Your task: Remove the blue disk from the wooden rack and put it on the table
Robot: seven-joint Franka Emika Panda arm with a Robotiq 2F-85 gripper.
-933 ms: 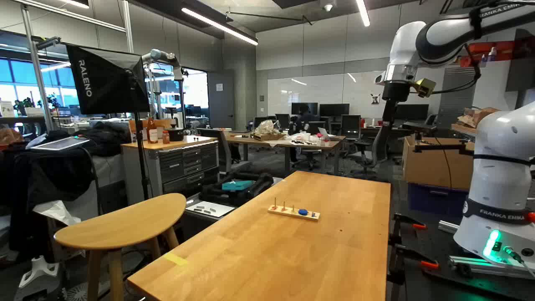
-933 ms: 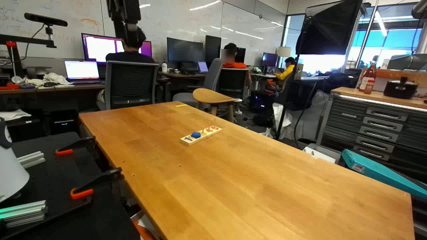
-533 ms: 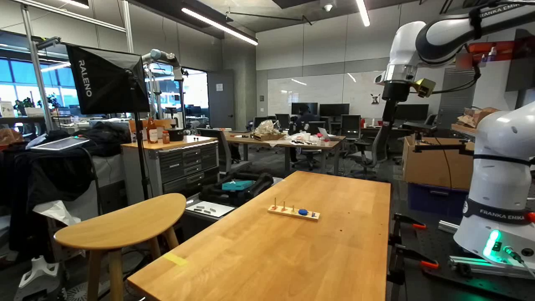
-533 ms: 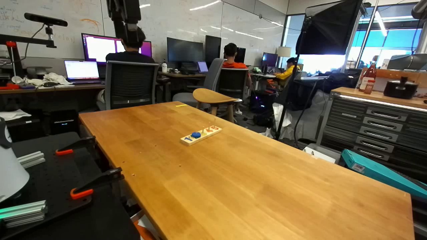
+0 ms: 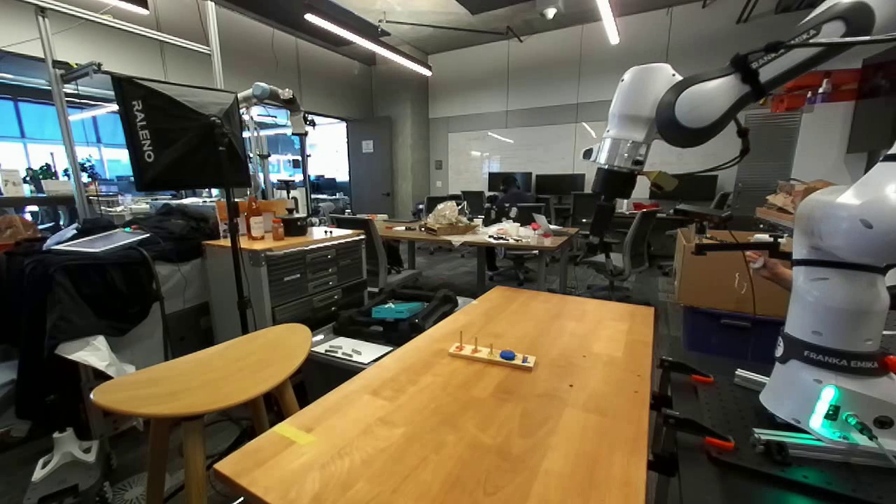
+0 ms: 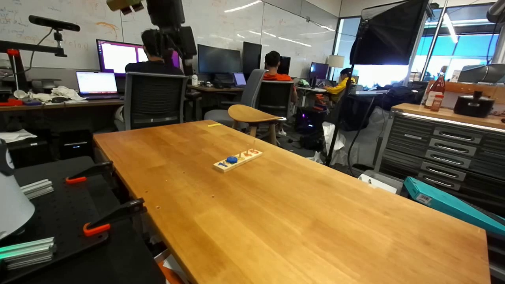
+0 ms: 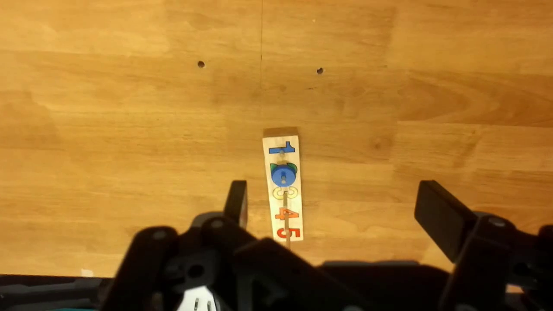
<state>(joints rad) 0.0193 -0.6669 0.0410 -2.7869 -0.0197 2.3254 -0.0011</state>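
The wooden rack (image 7: 278, 203) is a narrow light-wood strip with coloured numbers 1 to 5 and upright pegs. It lies on the table (image 7: 129, 129), and shows in both exterior views (image 5: 483, 355) (image 6: 246, 157). The blue disk (image 7: 283, 175) sits around the peg at number 2, partly covering that number; it also shows in both exterior views (image 5: 507, 355) (image 6: 232, 159). My gripper (image 7: 332, 190) is open and empty, high above the table. In the wrist view the rack appears between the fingers, nearer the left finger. A gripper linkage hides the table below the rack's 5 end.
A smaller round-edged wooden table (image 5: 210, 378) stands beside the long table. Black clamps with orange tips (image 6: 96, 228) hold the table edge on the robot's side. A yellow tape strip (image 5: 295, 434) lies at one table end. A softbox light (image 5: 182, 133) stands behind.
The arm has come down and moved out toward the table, leftward in an exterior view and rightward in an exterior view. The rack and blue disk have not moved. A person's hand appears behind the robot.
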